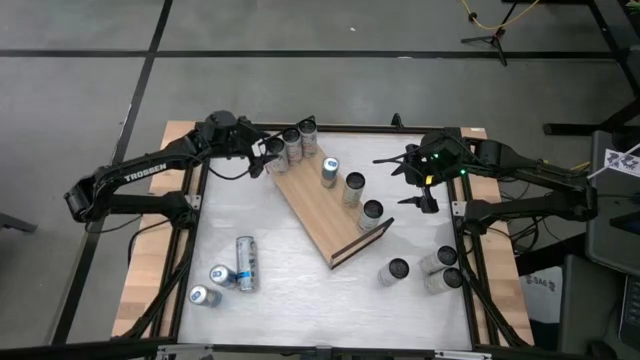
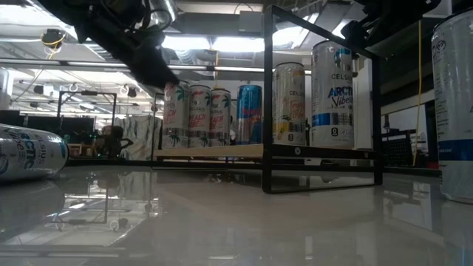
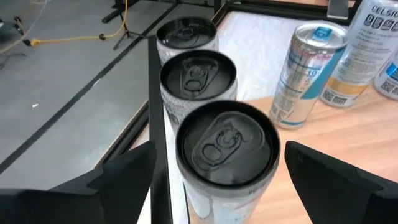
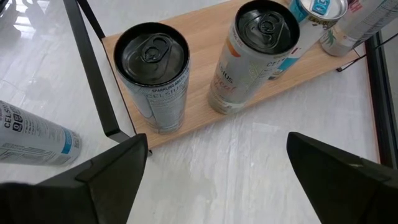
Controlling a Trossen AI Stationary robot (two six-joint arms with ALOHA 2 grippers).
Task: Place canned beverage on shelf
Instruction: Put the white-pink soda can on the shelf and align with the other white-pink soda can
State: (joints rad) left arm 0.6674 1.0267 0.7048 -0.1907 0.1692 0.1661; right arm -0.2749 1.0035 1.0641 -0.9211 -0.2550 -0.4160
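As seen from above, the scene read outward from the grippers:
Left gripper (image 1: 262,157): fingers spread wide, hovering over the shelf's far end, straddling the nearest can (image 3: 227,149) without touching it.
Right gripper (image 1: 408,178): fingers spread, empty, near the shelf's other end.
Shelf (image 1: 310,205): lay diagonally mid-table, six cans standing on it.
Left to do: three loose cans (image 1: 232,272) near the left arm, three more (image 1: 430,268) near the right.
Progress: roughly halfway, by my judgement.

"TROSSEN" on left arm (image 1: 140,172); "CELSIUS" on can (image 4: 157,78)
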